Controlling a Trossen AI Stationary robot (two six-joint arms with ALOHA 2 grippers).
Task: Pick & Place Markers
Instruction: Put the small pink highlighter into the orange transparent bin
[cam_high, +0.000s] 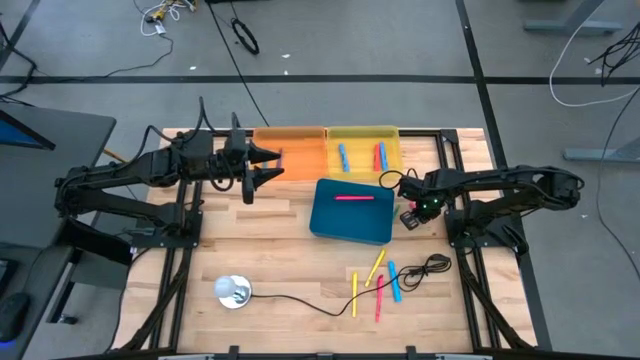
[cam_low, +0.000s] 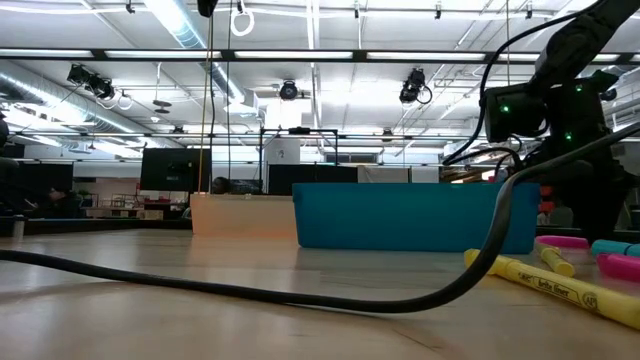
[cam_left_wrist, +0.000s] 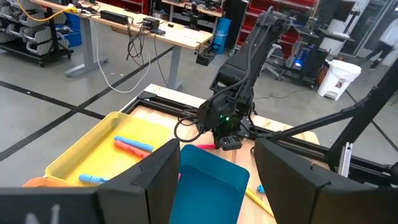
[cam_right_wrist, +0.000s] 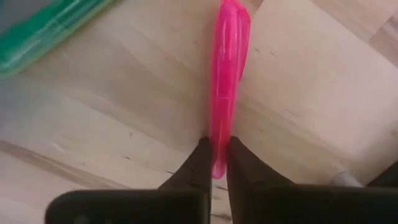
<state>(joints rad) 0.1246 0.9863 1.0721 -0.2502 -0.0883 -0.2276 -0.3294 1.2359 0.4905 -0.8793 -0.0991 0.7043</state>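
My right gripper (cam_high: 409, 214) stands just right of the teal bin (cam_high: 350, 222) and is shut on a pink marker (cam_right_wrist: 225, 74) over the wooden table. One pink marker (cam_high: 352, 197) lies in the teal bin. Blue and red markers (cam_high: 360, 156) lie in the yellow tray (cam_high: 362, 131). Several yellow, blue and pink markers (cam_high: 377, 282) lie loose on the table near the front; they also show in the low view (cam_low: 560, 275). My left gripper (cam_high: 272, 166) is open and empty at the orange tray's (cam_high: 296, 150) left edge. My right gripper pinches the pink marker by one end (cam_right_wrist: 217, 152) between its two fingertips. The marker runs on past the fingertips in line with the fingers, over the bare wood. Whether its far end touches the table cannot be told.
A thin black cable (cam_high: 300, 300) runs from a white round thing (cam_high: 233, 291) across the table's front to a coil (cam_high: 425, 268) by the loose markers. The orange and yellow trays stand side by side at the far edge.
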